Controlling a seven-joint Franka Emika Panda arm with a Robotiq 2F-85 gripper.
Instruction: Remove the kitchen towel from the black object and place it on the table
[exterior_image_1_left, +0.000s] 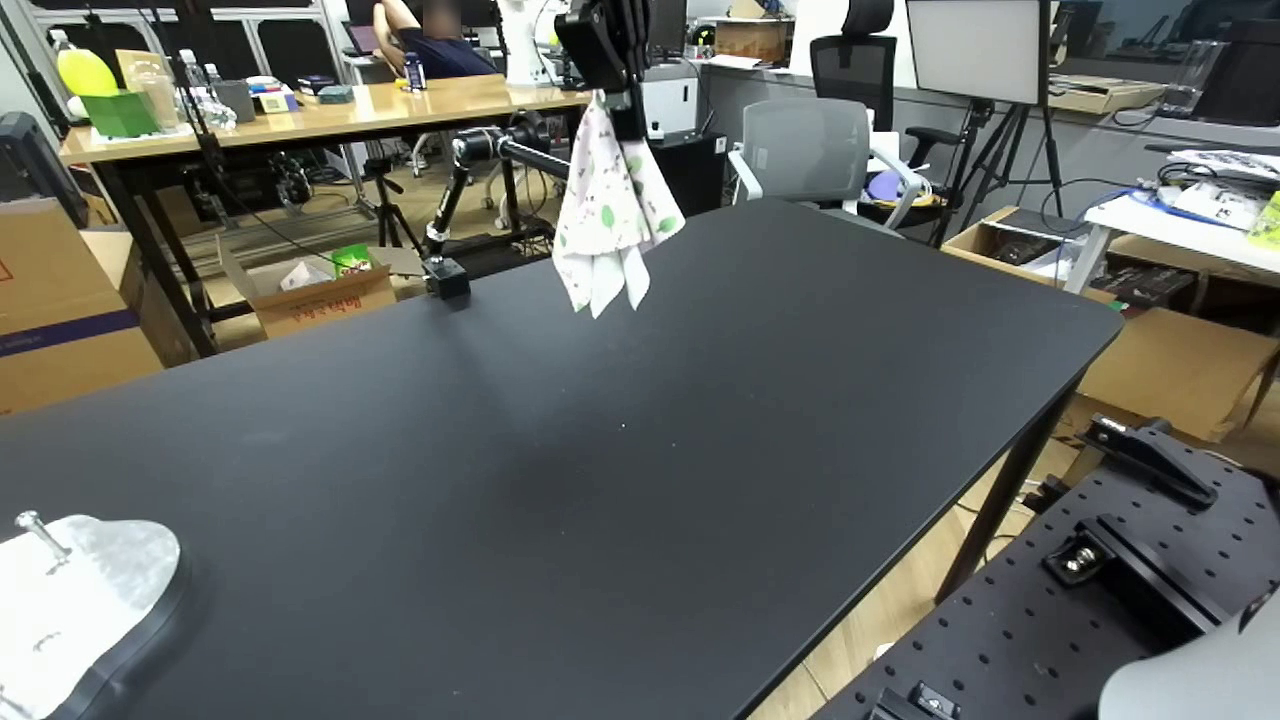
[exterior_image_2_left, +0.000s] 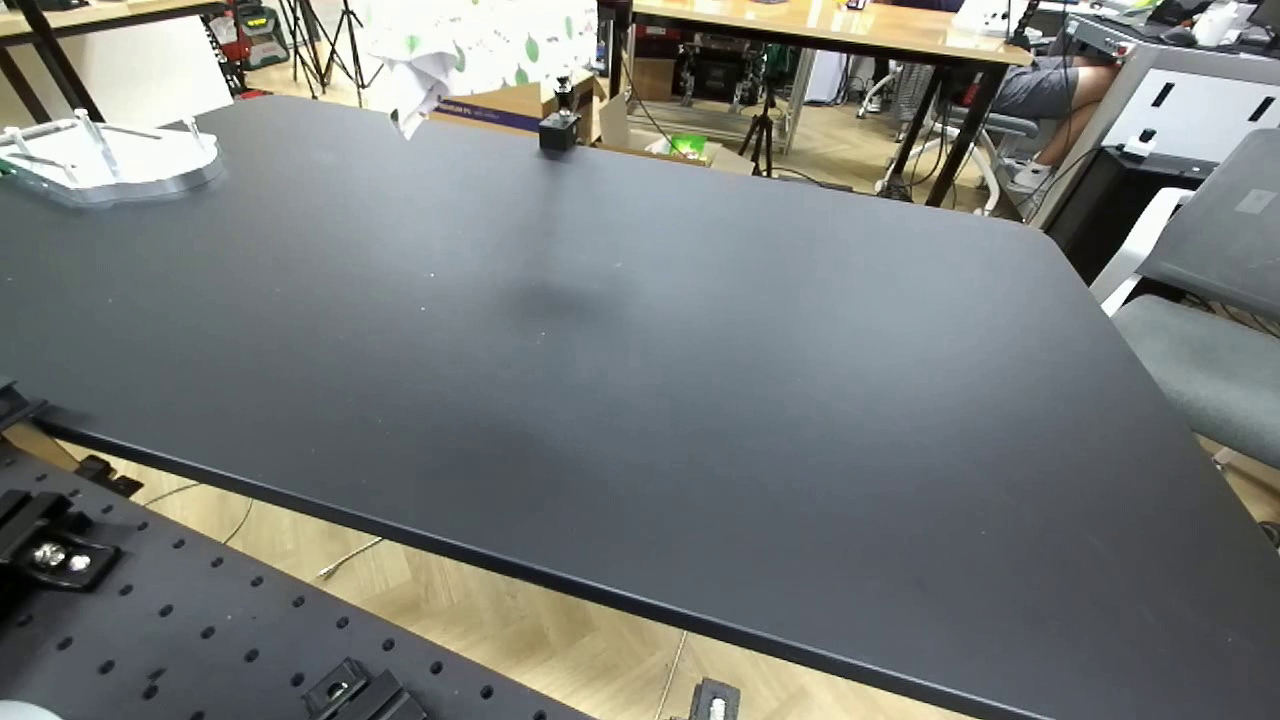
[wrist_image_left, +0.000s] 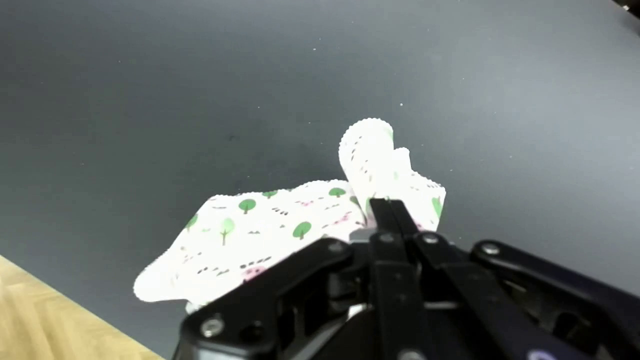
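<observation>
- Office furniture backs the scene: in an exterior view a wooden-topped desk (exterior_image_1_left: 400, 112) crosses the upper left and a grey mesh chair (exterior_image_1_left: 805, 150) stands right of the upper middle.
- Directly below the gripper (wrist_image_left: 391, 202) hangs the kitchen towel (exterior_image_1_left: 612, 215), at the upper middle of that frame; the fingertips are pinched together on the gathered cloth.
- Its long axis runs nearly vertical, pointed corners lowest; it looks suspended over the table (exterior_image_1_left: 800, 400), though the height cannot be judged.
- Seen from the wrist, a wide flap spreads to the lower left of the fingertips, and a small fold rises just above them.
- Removal looks done; placing probably calls for a straight descent, then a release. Corners should land first and the thin cloth crumple.
- Wooden floor (wrist_image_left: 55, 320) shows at the lower left of the wrist view, past the table's edge, so drifting that way risks an overhang.
- Matte black table surface spans both exterior views; a white slab with metal pegs (exterior_image_1_left: 95, 575) sits at the lower left.
- Whether the jointed black stand (exterior_image_1_left: 478, 146) at the far edge is the task's black object, I cannot tell.
</observation>
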